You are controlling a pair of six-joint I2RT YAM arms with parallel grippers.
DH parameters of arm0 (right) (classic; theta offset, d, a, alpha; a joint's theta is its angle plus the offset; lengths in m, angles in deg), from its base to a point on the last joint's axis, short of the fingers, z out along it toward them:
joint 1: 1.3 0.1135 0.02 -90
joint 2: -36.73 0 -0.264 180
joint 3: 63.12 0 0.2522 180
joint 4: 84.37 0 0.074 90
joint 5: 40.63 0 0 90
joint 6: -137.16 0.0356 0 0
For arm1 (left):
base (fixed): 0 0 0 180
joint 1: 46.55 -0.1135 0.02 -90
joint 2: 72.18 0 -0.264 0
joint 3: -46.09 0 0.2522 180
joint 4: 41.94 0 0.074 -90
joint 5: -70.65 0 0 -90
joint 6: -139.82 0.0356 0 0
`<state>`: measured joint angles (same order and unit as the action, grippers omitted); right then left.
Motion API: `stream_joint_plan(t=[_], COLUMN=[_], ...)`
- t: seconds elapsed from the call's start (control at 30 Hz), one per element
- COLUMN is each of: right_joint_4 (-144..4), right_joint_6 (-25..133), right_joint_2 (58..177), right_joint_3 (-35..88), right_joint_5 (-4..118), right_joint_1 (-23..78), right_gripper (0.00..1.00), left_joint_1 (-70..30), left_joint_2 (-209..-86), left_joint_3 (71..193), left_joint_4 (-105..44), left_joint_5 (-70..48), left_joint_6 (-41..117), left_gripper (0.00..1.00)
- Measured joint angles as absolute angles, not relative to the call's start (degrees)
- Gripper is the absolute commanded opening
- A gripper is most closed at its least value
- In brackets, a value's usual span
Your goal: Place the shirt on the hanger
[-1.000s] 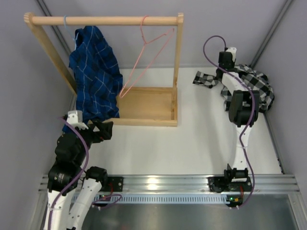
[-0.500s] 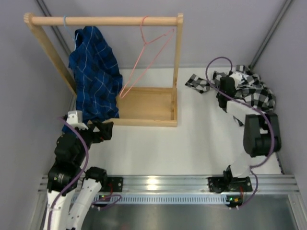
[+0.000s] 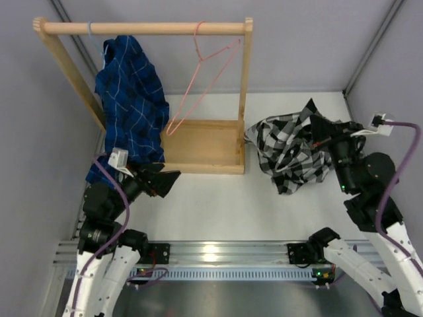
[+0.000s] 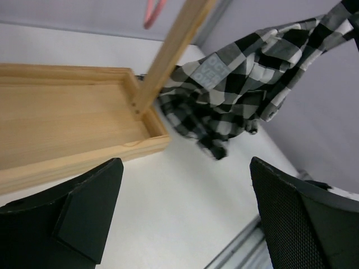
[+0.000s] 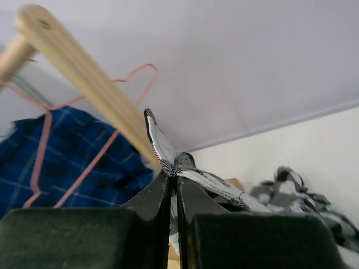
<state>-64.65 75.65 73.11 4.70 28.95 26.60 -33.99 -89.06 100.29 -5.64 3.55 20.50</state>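
Black-and-white shirt [image 3: 294, 148] hangs bunched from right hand [image 5: 174, 182], pinched shut on a fold. Left hand [image 4: 188, 224] wide, empty; best it finds the collar before approaching pink hanger [image 3: 205, 79].

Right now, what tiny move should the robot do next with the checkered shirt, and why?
Probably carry the shirt left toward the pink hanger. The right gripper is shut on a fold of it, holding it up beside the rack's post, while the hanger hangs bare on the rod and the left gripper is open.
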Motion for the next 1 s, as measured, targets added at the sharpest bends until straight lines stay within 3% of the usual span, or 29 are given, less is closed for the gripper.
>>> stream_joint_plan(t=[0.13, 0.23, 0.3, 0.43, 0.5, 0.8, 1.0], right_joint_4=[-59.38, -57.92, -57.48, -56.83, -54.99, -50.73, -50.62], right_joint_6=[78.29, 79.56, 80.94, 84.07, 85.4, 86.78, 86.56], right_joint_2=[72.33, 72.63, 72.63, 71.5, 70.56, 65.38, 65.81], right_joint_3=[13.4, 16.48, 15.02, 5.01, -0.19, -5.57, -5.44], right_joint_5=[34.59, 36.69, 37.3, 36.86, 35.16, 29.21, 29.34], right_joint_1=[26.71, 26.71, 26.71, 26.73, 26.78, 26.78, 26.78], right_gripper=[0.0, 0.0, 0.0, 0.0, 0.0, 0.0, 0.0], left_joint_1=[-32.22, -23.63, -12.86, 17.24, 23.3, 24.21, 24.19], left_joint_2=[-95.58, -101.87, -105.96, -120.63, -126.02, -152.01, -159.66], left_joint_3=[93.17, 91.11, 91.27, 92.99, 92.99, 105.06, 106.15], left_joint_4=[-20.54, -28.04, -31.89, -38.99, -41.72, -54.47, -58.9], left_joint_5=[11.24, 8.75, 4.09, -15.93, -20.76, -31.01, -33.26], left_joint_6=[11.04, 8.81, 9.64, 16.98, 18.6, 18.86, 18.47], left_gripper=[0.98, 0.98, 0.98, 0.98, 0.98, 0.96, 0.9])
